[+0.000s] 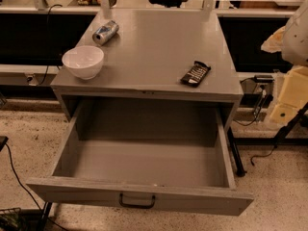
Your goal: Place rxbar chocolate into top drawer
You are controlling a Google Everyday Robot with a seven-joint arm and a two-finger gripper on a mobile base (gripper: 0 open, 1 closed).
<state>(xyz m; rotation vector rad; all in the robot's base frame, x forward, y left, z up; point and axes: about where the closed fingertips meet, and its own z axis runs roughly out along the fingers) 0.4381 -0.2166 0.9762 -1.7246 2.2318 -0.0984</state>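
The rxbar chocolate (196, 73), a flat black bar with pale stripes, lies on the grey cabinet top (154, 47) near its front right. The top drawer (144, 196) is pulled wide open below it, with nothing in it, and has a small dark handle (137, 201) centred on its front panel. Pale parts of my arm (294, 37) show at the right edge of the view, right of the cabinet and apart from the bar. My gripper is in view there too.
A white bowl (83, 60) stands at the front left of the cabinet top. A silver can (105, 32) lies on its side behind the bowl. Cables (255, 109) run along the floor to the right of the cabinet. A dark shelf and chair stand behind it.
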